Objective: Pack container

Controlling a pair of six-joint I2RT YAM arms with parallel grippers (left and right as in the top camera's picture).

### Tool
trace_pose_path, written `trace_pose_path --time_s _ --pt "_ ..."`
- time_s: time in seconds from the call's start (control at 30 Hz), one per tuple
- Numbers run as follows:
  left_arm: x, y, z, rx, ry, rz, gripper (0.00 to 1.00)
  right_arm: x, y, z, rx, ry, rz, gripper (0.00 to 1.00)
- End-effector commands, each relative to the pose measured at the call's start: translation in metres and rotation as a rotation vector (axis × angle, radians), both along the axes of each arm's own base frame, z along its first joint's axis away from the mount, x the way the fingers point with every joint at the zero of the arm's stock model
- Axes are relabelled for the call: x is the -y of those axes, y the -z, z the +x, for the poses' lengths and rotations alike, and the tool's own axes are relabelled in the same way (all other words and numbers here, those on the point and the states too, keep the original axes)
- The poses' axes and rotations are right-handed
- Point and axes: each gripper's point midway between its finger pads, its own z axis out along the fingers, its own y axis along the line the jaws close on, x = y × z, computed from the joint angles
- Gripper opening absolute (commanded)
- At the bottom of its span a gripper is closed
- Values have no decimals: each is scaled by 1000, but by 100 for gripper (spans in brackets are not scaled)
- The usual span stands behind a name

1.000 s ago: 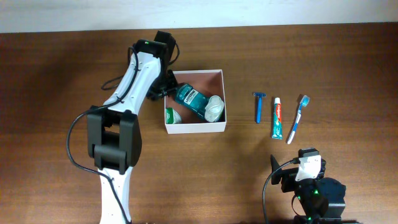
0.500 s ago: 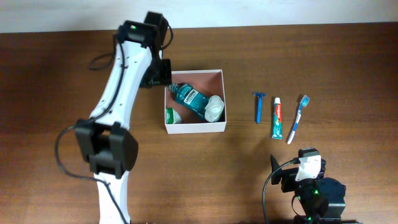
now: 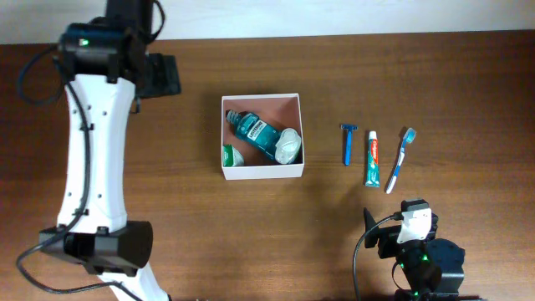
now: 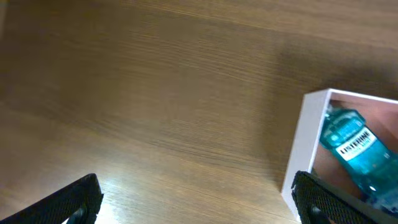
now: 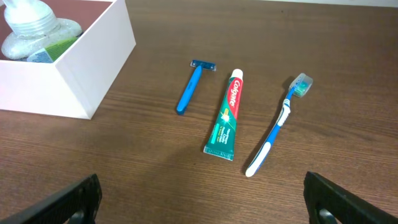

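Observation:
The container (image 3: 263, 173) is a white square box in the middle of the table, seen also in the left wrist view (image 4: 303, 146) and the right wrist view (image 5: 71, 81). Inside lie a teal mouthwash bottle (image 3: 255, 134) (image 4: 354, 149), a clear round bottle (image 3: 289, 147) and a green-and-white item (image 3: 230, 155). My left gripper (image 3: 165, 75) (image 4: 199, 205) hangs open over bare wood to the container's left, holding nothing. Near the front right, my right gripper (image 3: 407, 221) (image 5: 208, 211) stands open and empty.
Right of the container lie a blue razor (image 3: 347, 144) (image 5: 189, 87), a toothpaste tube (image 3: 372, 159) (image 5: 227, 115) and a blue-and-white toothbrush (image 3: 399, 160) (image 5: 277, 127), side by side. The table's far edge runs along the top of the overhead view.
My left gripper has opened, let go of the mouthwash bottle inside the container and swung away to the left. The right arm has not moved.

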Motion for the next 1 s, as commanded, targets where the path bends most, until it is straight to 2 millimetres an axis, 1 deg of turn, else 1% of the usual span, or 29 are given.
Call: trace_pose_path --time_s 0.0,0.03,0.1,0.17,0.2,0.3,0.4,0.5,0.57,0.63,0.67,0.8,0.9,0.97 --pt "-8 -7 -1 16 -10 14 100 0 0 1 8 4 11 99" --pt "-8 -7 -1 17 -10 13 100 -1 -1 1 11 -3 15 99" --pt "-8 -7 -1 17 -9 14 100 -13 -8 1 35 -69 42 99" --pt "-8 -8 1 29 -10 13 100 -31 -26 0 90 -163 94 99" --pt "-8 -9 2 32 -9 12 100 -33 -35 0 108 -167 126 99" --pt "-8 -9 2 32 -9 12 100 -30 -58 0 124 -111 227 99" --pt "-8 -9 2 32 -10 13 100 -27 -78 -1 103 -70 276 99" --pt "-8 -9 2 32 -9 12 100 -26 -100 2 17 -54 287 99" --pt "-8 -9 2 32 -10 13 100 -25 -110 8 -54 -42 285 99" --pt "-8 -9 2 32 -10 13 100 -24 -120 19 -160 -41 266 99" --pt "-8 -9 2 32 -9 12 100 -23 -126 29 -239 -37 263 99" --pt "-8 -9 2 32 -9 12 100 -22 -132 53 -431 -15 280 99" --pt "-8 -9 2 32 -9 12 100 -25 -133 82 -531 -27 308 99" --pt "-8 -9 2 32 -10 13 100 -33 -131 105 -572 -53 378 99"
